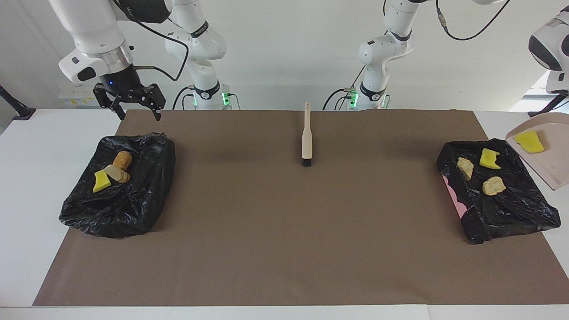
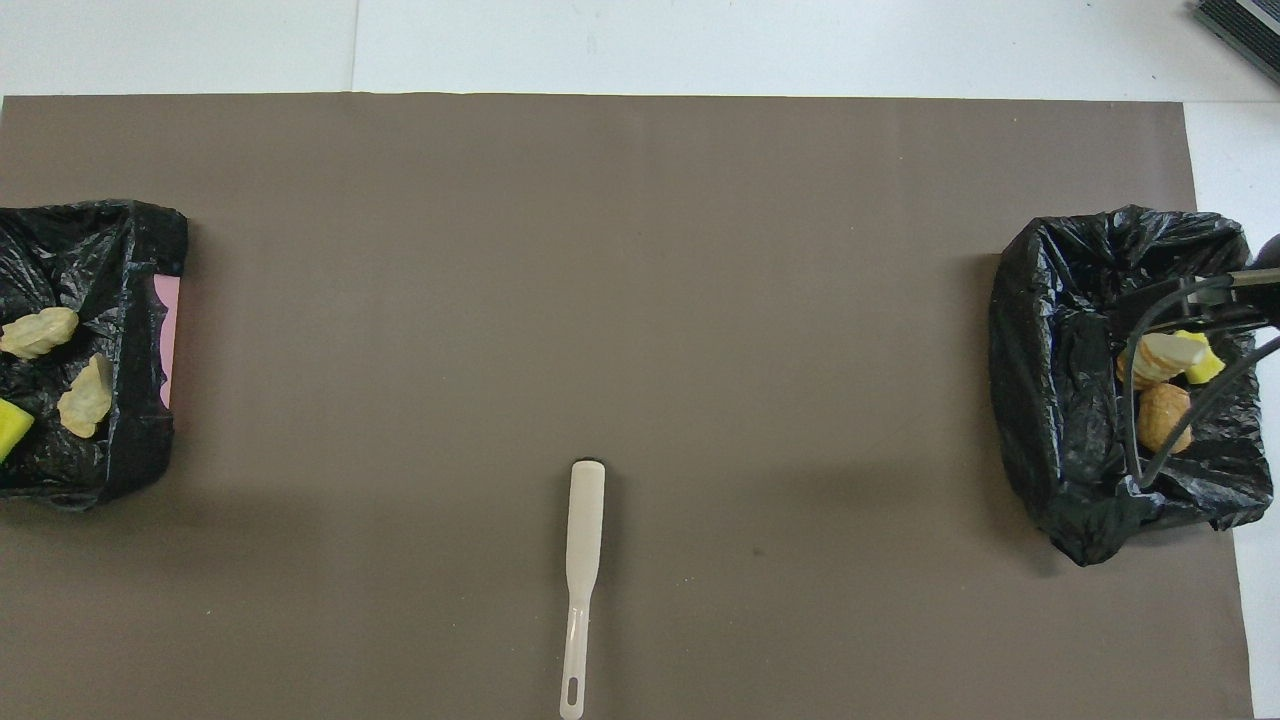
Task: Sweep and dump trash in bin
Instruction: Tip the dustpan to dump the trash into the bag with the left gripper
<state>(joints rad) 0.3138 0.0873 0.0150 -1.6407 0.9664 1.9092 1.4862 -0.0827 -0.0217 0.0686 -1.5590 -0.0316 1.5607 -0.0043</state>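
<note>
Left gripper is out of both views; only a slice of the left arm (image 1: 551, 49) shows at the edge of the facing view. The dustpan (image 1: 543, 153) hangs tilted in the air there, its handle cut off by the frame, so I cannot see the grip itself. I read the left gripper as closed, most likely on the dustpan's handle.

One yellow piece (image 1: 529, 142) lies on the dustpan. The overhead view does not catch the dustpan at all.

The bin at the left arm's end of the tabletop (image 1: 498, 191), lined with a black bag, holds a yellow piece (image 1: 489, 158) and two beige lumps (image 1: 466, 167) (image 1: 494, 186). In the overhead view this bin is cut off at the frame edge and the yellow piece only half shows.

The bin at the right arm's end (image 1: 118, 186) holds a yellow piece (image 1: 102, 181), a pale slice (image 1: 116, 173) and an orange-brown lump (image 1: 122, 158), touching one another. From overhead a cable partly crosses them.

Right gripper (image 1: 129, 108) is wide open and empty, up over the tabletop's edge just by that bin. Overhead shows only its cable and a sliver of it.

The brush (image 1: 306, 135) lies on the brown mat (image 1: 284, 231) mid-table, bristles pointing away from the robots.
</note>
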